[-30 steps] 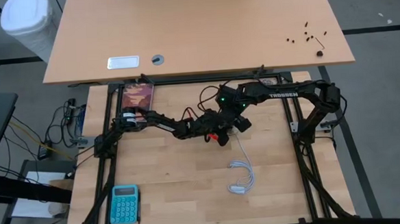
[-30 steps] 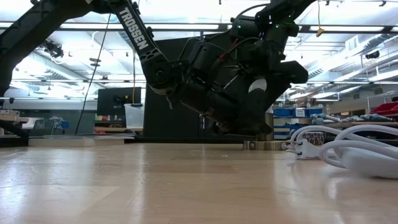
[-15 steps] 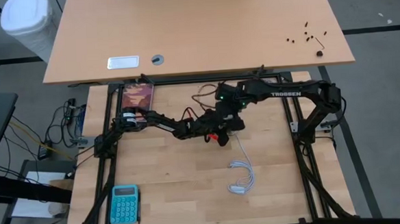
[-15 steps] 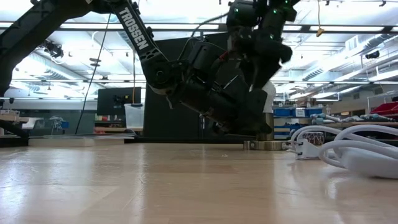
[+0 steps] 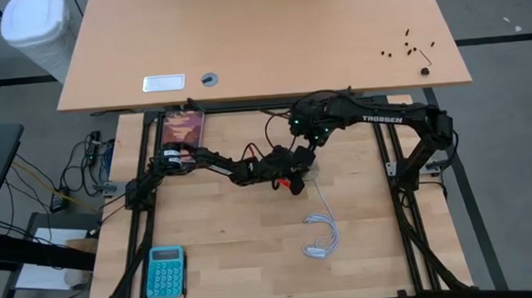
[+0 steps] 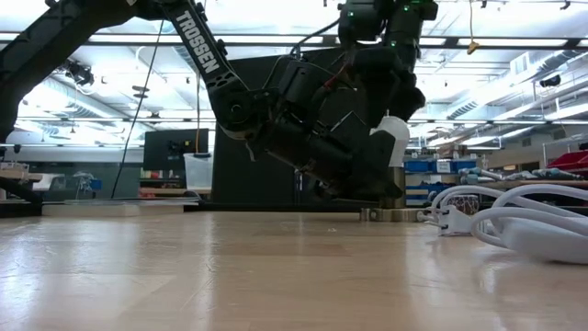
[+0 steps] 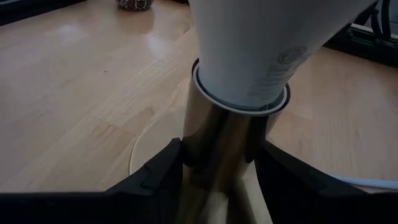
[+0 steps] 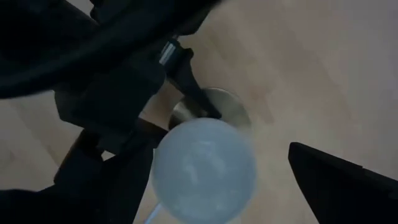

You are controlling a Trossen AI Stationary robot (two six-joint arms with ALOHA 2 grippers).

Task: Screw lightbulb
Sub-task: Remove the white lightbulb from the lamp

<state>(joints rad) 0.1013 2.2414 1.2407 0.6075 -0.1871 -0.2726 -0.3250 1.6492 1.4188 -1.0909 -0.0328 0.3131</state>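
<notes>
From above, we see the two dark arms meeting near the middle of the wooden bench (image 5: 216,243). The left pincer (image 5: 293,177) reaches in from the left, and the right pincer (image 5: 308,152) hangs just above the same spot. A coiled white cable (image 5: 322,235) lies nearer the bench's front, and a blue calculator (image 5: 166,271) sits at the front left corner.

At bench level, we find the lightbulb (image 6: 391,141) standing upright, dome up, on a brass-grey socket (image 6: 393,213) that rests on the bench. The left pincer (image 6: 372,184) is pressed against the socket's stem, while the right arm comes down from above the bulb. The white cable (image 6: 514,221) loops just beside the socket.

From the left wrist, we look past two dark fingers (image 7: 165,171) clenched on the brassy socket stem (image 7: 224,143), one on each side and touching it. The lightbulb (image 7: 267,43) sits in the socket's top, its white body widening upward.

From the right wrist, we see the frosted dome of the lightbulb (image 8: 204,169) from above, with the right pincer (image 8: 214,180) released, its fingers (image 8: 336,180) spread wide and clear of the glass.
</notes>
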